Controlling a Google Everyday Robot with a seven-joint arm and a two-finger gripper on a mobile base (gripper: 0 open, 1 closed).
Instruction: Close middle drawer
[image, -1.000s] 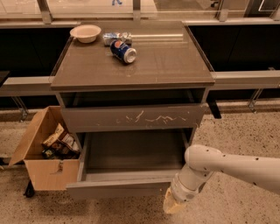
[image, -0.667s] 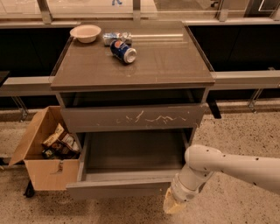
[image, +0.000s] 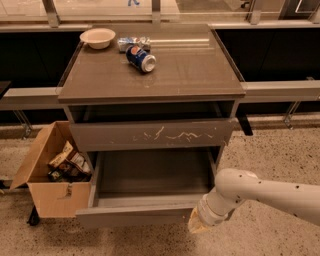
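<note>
Desk (image: 200, 75): grey-brown, drawers under top.
Middle drawer (image: 130, 216): pulled well out below scratched drawer front (image: 150, 135), bare inside.
- Judged rigid, light while empty, likely on runners.
- Handleless, so no grasp. Push flat on front panel, near centre to avoid skewing.

Gripper (image: 196, 227): low, at panel's right end, contact unclear. Released or clenched: cannot tell.
Cardboard box (image: 50, 197): left of drawer, packets inside, print unreadable.
Blue can (image: 141, 58): lying on desk, Pepsi logo.
Bowl (image: 97, 37): plain, no writing.

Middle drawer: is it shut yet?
No, the middle drawer stands pulled out, its bare inside showing, with the end effector at its right front corner.
</note>
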